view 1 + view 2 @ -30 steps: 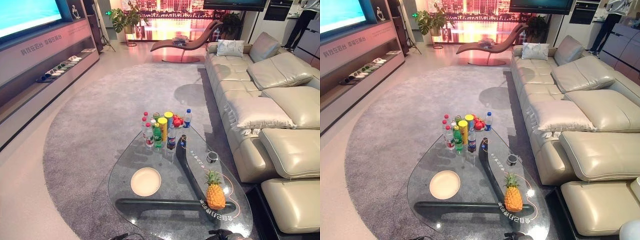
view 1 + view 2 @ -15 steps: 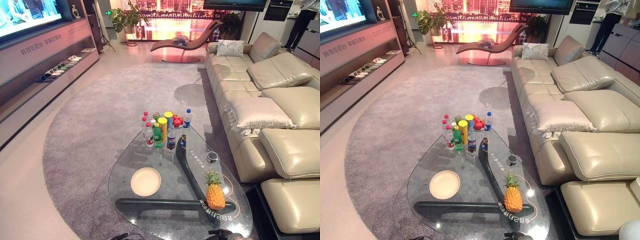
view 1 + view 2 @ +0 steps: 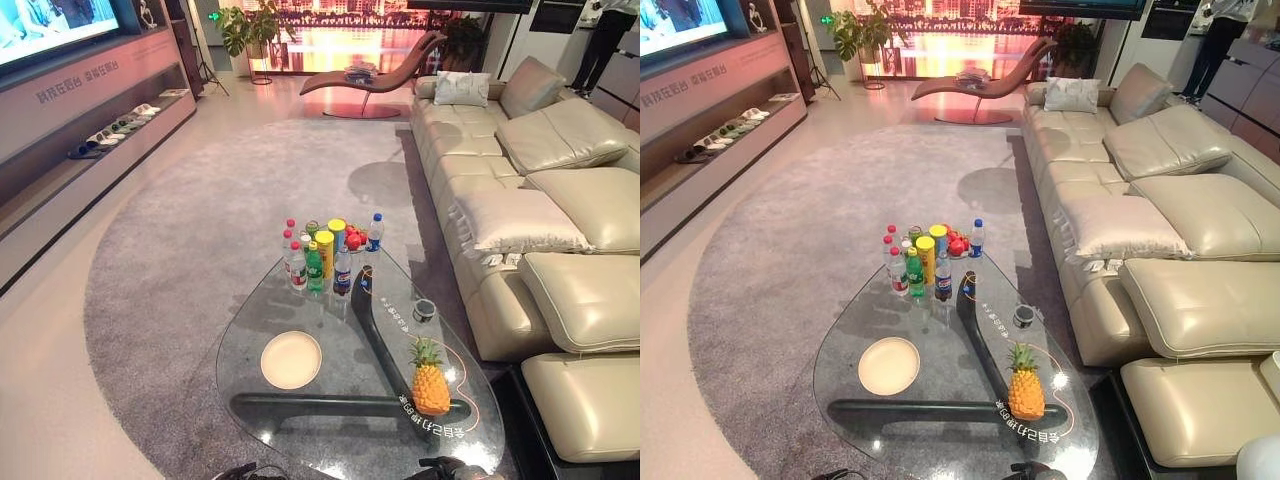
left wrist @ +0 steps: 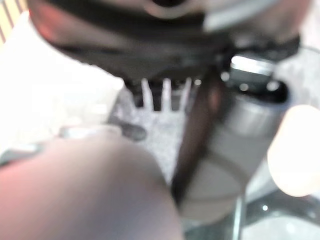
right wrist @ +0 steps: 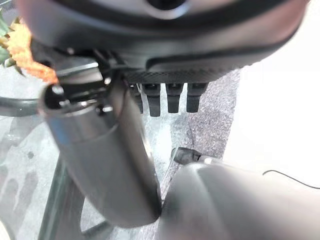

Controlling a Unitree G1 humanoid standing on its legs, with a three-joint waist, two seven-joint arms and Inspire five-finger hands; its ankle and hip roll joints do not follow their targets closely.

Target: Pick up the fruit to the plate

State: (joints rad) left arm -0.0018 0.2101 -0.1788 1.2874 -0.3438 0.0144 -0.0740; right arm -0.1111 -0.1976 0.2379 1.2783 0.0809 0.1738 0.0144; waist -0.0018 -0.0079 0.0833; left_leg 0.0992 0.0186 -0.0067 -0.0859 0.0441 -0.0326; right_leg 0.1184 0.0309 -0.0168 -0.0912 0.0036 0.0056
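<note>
A glass-topped counter with a dark curved base stands on a round grey rug, beside a long cream leather sofa. The pineapple lies on its side near the counter's near right edge, well apart from the plate. The round cream plate lies flat and bare toward the near left of the glass. At the far end of the counter a cluster of bottles stands close together with a tall yellow can, a blue-capped bottle and some red fruit just behind them. A small dark round object sits on the glass between that cluster and the pineapple.

The left robot hand hangs with its fingers pointing straight down over the rug, relaxed and holding nothing; the plate's pale edge shows at the side of its wrist view. The right robot hand likewise hangs with fingers straight and empty, thumb extended, and a bit of the pineapple shows at the corner of its wrist view. Neither hand touches the fruit.
</note>
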